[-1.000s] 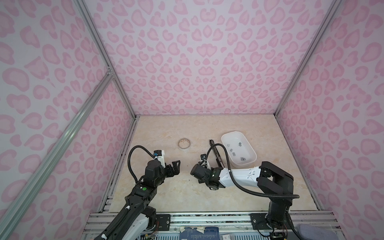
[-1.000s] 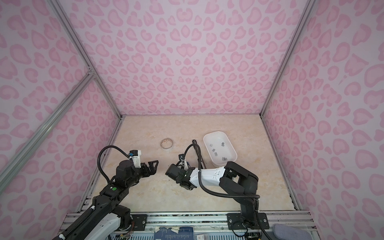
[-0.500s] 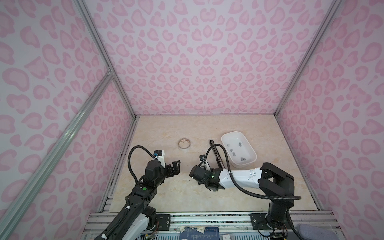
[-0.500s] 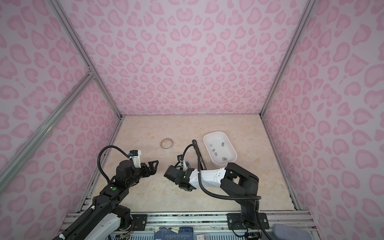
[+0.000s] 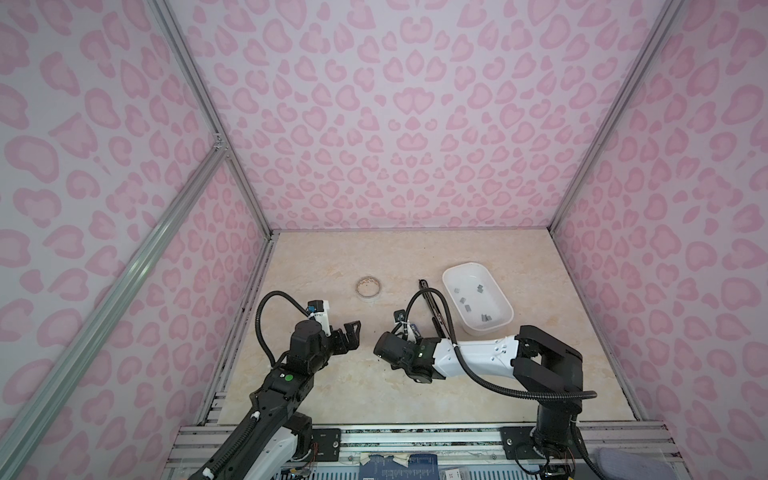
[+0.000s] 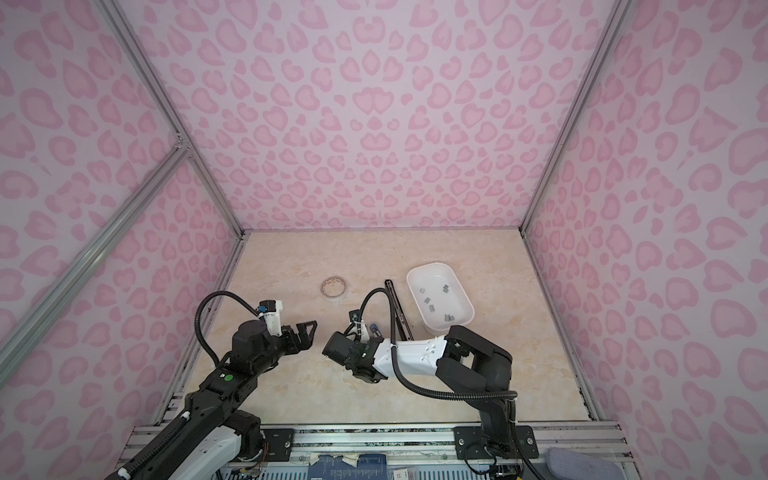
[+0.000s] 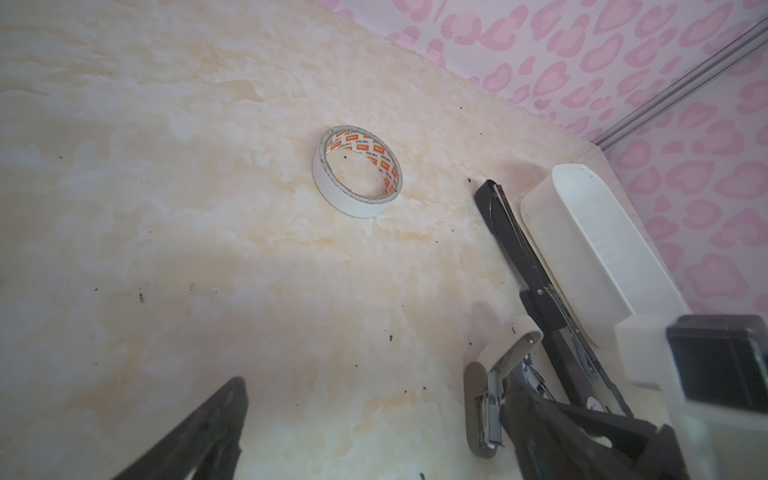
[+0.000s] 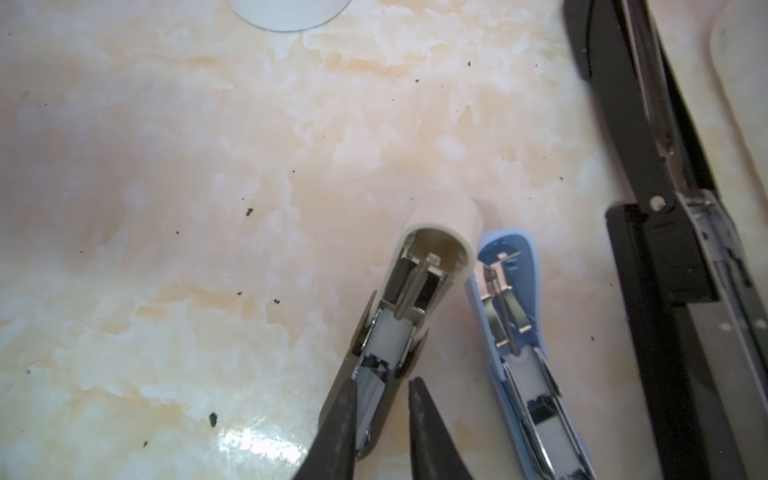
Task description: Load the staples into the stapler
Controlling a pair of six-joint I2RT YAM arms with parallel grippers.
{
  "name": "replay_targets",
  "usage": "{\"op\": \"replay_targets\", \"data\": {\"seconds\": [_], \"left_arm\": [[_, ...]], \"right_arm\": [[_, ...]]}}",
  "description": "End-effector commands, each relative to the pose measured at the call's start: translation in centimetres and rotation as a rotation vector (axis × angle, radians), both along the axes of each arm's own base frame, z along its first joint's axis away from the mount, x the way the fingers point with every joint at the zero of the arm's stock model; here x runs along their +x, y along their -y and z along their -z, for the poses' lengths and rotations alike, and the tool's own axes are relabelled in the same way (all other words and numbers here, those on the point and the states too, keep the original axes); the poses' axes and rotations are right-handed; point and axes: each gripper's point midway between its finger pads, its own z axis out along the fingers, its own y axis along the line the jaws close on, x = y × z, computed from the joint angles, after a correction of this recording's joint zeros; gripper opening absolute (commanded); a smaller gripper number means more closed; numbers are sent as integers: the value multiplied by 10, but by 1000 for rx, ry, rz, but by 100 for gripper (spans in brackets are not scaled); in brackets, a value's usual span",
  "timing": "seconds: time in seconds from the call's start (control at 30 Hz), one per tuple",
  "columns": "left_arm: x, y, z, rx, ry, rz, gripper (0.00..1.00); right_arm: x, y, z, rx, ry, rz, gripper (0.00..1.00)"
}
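The staples (image 5: 468, 308) lie as a few small grey strips scattered inside the white tray (image 5: 484, 331), well apart from both claws. In both top views the tray sits beyond the right claw and off to its right. The cream stapler (image 8: 432, 266) lies opened on the table (image 5: 332, 257) directly under the right claw (image 8: 384, 386), with its cover tilted up and its metal channel bared. In the right wrist view the claw's two dark fingertips (image 8: 343, 415) stand a little parted over that channel, one at each edge of it. Whether they pinch the channel or merely hover at it cannot be told, and whether a strip lies between them is too blurred to say.

Just beside this claw, on the tray side, lies the blue stapler (image 8: 513, 332). It is also opened, with its spring showing, and it nearly touches the cream one at the cover end. Farther out on the same side runs the long black stapler (image 8: 660, 216), between the blue one and the tray.

The left claw (image 5: 353, 334) hangs near the right arm's wrist but apart from it, its jaws spread wide and holding nothing. A tape roll (image 7: 357, 170) lies flat ahead of the left claw, well apart from it and from the three staplers
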Motion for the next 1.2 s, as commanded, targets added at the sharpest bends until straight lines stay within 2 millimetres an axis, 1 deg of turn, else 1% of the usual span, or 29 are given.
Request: {"op": "replay_targets", "data": {"seconds": [0.0, 0.53, 0.63, 0.7, 0.97, 1.17], "left_arm": [[5, 1, -8, -17, 38, -3, 98], [5, 2, -8, -17, 35, -2, 98], [5, 1, -9, -17, 37, -3, 98], [5, 1, -9, -17, 37, -3, 98], [5, 1, -8, -15, 37, -3, 98], [5, 1, -8, -15, 36, -4, 98]], "right_arm": [[-1, 5, 4, -25, -1, 14, 23], [-1, 2, 13, -47, -20, 6, 20], [-2, 4, 13, -54, -20, 8, 13], [-2, 5, 13, -61, -21, 9, 11], [-3, 5, 11, -84, -13, 9, 3], [-4, 3, 11, -101, -8, 4, 0]]}}
